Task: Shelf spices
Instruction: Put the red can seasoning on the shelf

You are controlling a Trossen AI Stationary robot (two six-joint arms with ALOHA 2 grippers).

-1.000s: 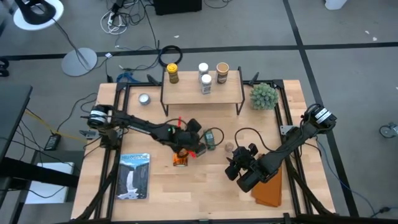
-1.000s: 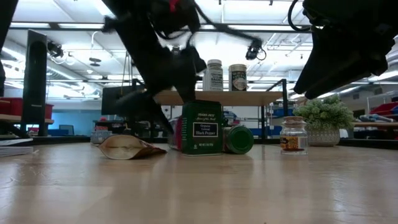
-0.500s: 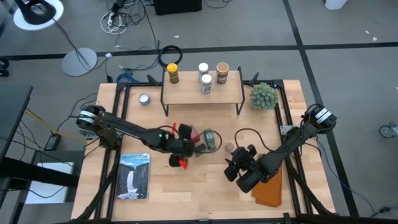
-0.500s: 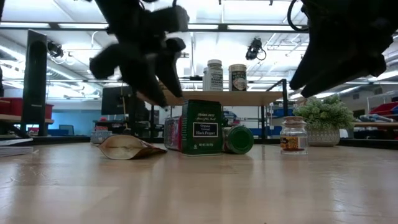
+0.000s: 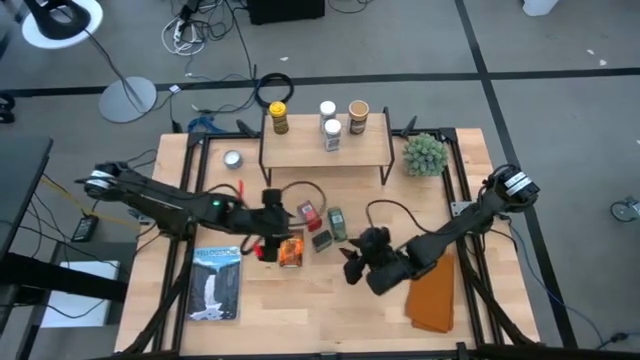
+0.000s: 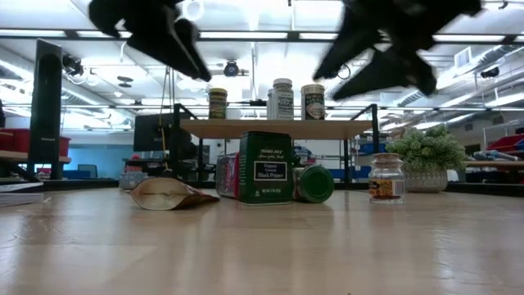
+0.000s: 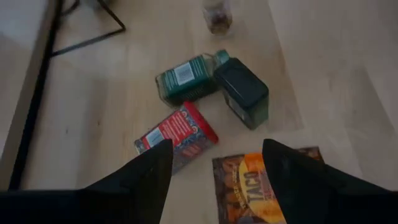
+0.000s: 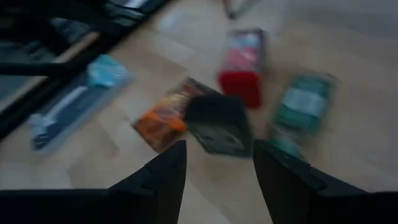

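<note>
My left gripper (image 5: 262,240) hangs above the table just beside the orange packet (image 5: 291,251), its fingers (image 7: 149,177) spread apart with nothing between them. My right gripper (image 5: 352,268) hovers near the middle of the table, close to the loose spices, its fingers (image 8: 163,180) also parted and empty.

Four spices cluster on the tabletop (image 5: 330,310) in front of the shelf (image 5: 325,150). The red tin (image 7: 176,134) lies flat on its side, and so does the green-labelled jar (image 7: 185,77) with its green cap; in the overhead view the jar's long axis runs roughly towards the shelf. The dark box (image 7: 242,92) stands upright just beside the jar's capped end — from table height it shows a dark green face with a pale label. The orange packet lies flat, printed side up, nearest my left gripper. A small clear jar (image 6: 386,179) stands upright apart from them, near the spiky green plant (image 5: 424,153).

On the shelf, four jars stand upright: a yellow-lidded one (image 5: 278,116) at the left end, two white-lidded ones (image 5: 329,128) in the middle and a tan-lidded one (image 5: 357,116) beside them — all well apart from the cluster. A flat round silver tin (image 5: 232,158) sits on the table left of the shelf.
</note>
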